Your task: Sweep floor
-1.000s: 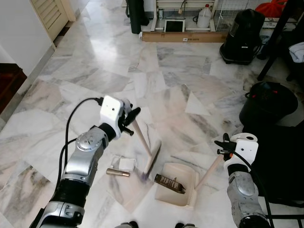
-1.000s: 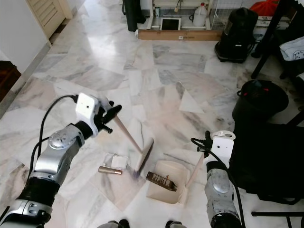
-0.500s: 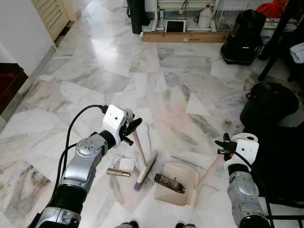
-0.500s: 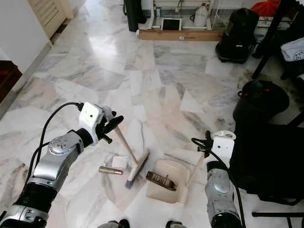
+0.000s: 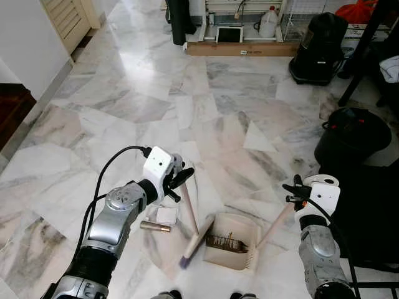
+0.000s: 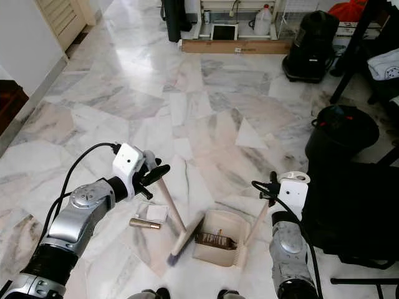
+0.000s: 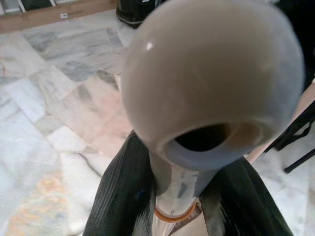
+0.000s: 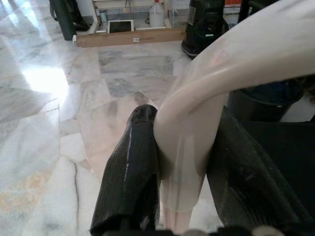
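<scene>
Marble floor (image 5: pixel 218 93); broom (image 5: pixel 190 215) tip at dustpan (image 5: pixel 234 243); wrapper (image 6: pixel 216 240) inside.

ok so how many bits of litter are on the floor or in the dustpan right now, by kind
dark brown wrapper in the dustpan: 1
white packet on the floor, left of the broom: 1
small brown tube on the floor beside the packet: 1
total: 3
</scene>
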Tool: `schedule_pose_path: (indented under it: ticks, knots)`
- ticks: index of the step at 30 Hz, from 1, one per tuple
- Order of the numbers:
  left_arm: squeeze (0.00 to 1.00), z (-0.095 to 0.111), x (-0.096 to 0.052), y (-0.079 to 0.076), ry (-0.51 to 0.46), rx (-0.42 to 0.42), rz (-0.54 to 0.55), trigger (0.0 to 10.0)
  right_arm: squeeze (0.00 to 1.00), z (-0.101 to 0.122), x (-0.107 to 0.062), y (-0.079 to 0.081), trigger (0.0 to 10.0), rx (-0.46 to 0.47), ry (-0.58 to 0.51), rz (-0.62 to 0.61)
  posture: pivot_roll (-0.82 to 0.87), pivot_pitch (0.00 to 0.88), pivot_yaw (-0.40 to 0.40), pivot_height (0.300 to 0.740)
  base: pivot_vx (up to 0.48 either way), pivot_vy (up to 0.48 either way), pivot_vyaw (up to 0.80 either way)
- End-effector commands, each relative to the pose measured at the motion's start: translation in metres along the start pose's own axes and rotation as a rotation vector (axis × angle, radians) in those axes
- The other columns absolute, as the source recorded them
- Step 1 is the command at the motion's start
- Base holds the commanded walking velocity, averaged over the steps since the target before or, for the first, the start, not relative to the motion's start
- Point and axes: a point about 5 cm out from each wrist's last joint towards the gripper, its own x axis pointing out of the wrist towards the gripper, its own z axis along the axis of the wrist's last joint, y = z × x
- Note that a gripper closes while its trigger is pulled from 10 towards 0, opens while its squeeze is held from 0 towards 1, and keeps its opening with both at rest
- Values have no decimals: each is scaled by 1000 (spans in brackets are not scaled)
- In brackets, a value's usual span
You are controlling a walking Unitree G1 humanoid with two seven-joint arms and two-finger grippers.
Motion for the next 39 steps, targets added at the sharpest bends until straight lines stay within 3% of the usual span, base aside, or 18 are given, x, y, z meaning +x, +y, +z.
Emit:
schedule_pose_path:
  ticks: [1, 6, 12, 17, 19, 25, 33, 39]
  knots:
    - [0, 12, 0, 1, -54, -24, -1, 10000, 0, 1, 0, -1, 10000, 10, -9, -9, 62, 171, 61, 740, 0, 0, 0]
    - [0, 19, 5, -6, -88, -115, -25, 10000, 0, 2, 1, 1, 10000, 17, -10, -10, 63, 169, 62, 740, 0, 0, 0]
    - [0, 20, 5, -5, -86, -116, -23, 10000, 0, 3, 2, 1, 10000, 17, -13, -10, 64, 169, 62, 740, 0, 0, 0]
    - [0, 27, 3, 4, -113, -52, 47, 10000, 0, 4, 2, 0, 10000, 22, -19, -16, 65, 166, 59, 740, 0, 0, 0]
    - [0, 38, 2, 11, -135, 60, 100, 10000, 0, 5, 3, -1, 10000, 20, -23, -17, 66, 165, 58, 740, 0, 0, 0]
    - [0, 62, 1, 25, -227, 208, 234, 10000, 0, 7, 5, -1, 10000, 17, -28, -15, 66, 155, 52, 740, 0, 0, 0]
    - [0, 66, -2, 30, -325, 199, 360, 10000, 0, 9, 5, -2, 10000, 14, -36, -19, 60, 140, 45, 740, 0, 0, 0]
    - [0, 54, 1, 32, -323, 215, 471, 10000, 0, 19, 10, -5, 10000, 13, -81, -36, 48, 129, 41, 740, 0, 0, 0]
